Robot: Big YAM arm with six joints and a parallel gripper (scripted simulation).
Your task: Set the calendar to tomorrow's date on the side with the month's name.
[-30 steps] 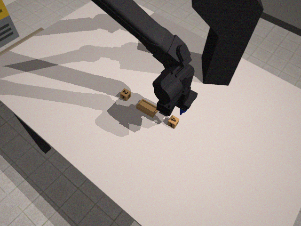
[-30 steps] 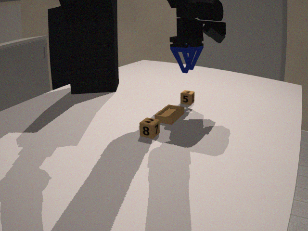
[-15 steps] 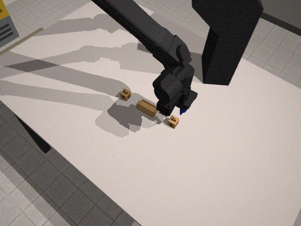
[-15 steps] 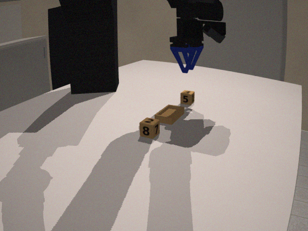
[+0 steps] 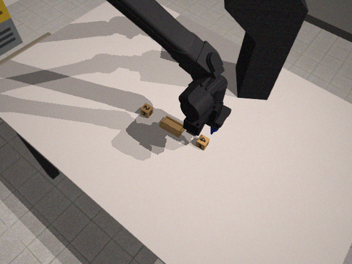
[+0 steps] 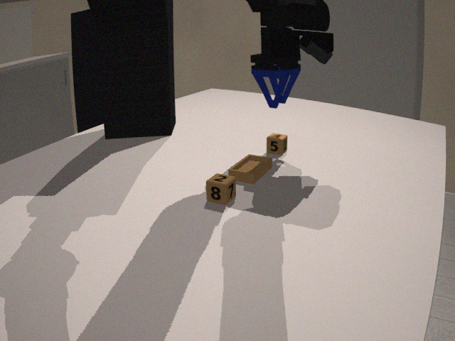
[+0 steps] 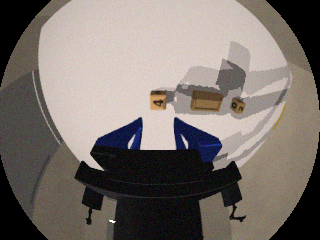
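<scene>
Two cubes (image 5: 202,142) (image 5: 146,110) (image 6: 276,143) (image 6: 220,189) (image 7: 158,100) (image 7: 237,105) and tray (image 5: 171,126) (image 6: 253,178) (image 7: 206,108) lie below the half-open end effector (image 6: 277,105) (image 7: 158,120); it grips nothing.
</scene>
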